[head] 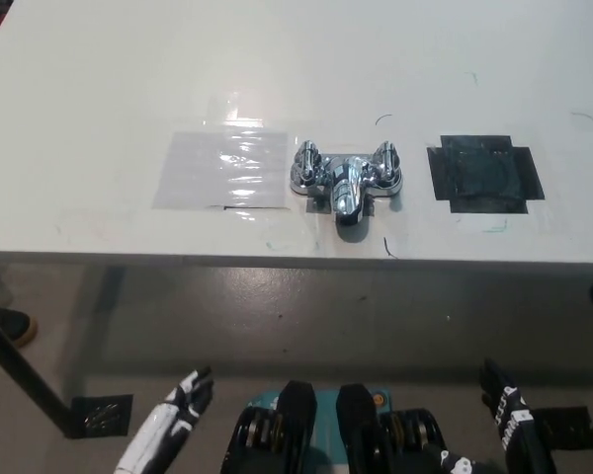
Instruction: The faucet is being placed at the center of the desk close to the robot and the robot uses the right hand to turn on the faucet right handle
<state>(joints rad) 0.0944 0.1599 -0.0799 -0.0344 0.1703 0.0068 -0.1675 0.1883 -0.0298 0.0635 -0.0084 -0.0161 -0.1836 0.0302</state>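
Faucet (346,180) of bright chrome stood on the white desk (128,79), close to the desk's near edge and about midway across it. That desk was the largest thing in view and filled the upper half of the picture. Below its edge lay a grey floor (277,306), crossed at the left by a dark desk leg (20,370).

On the desk, just beside the faucet on the robot's left, a clear glossy sheet (222,170) lay flat and caught the light. On the robot's right, a short way apart from the faucet, sat a black taped patch (484,173). A few thin pen marks were scattered around them.

The faucet had a left handle (306,166) and a right handle (387,166), joined by a cross body. From the middle of it a short spout (348,197) pointed toward the robot. Nothing touched either handle.

Both hands were low in the picture, below the desk edge and well apart from the faucet. The white left hand (183,400) was at the lower left, its fingers stretched out and holding nothing. The black right hand (502,405) was at the lower right, its fingers extended upward toward the desk, also empty.

A small black marker square (101,413) lay on the floor near the left hand. A dark shoe (5,326) showed at the left edge.
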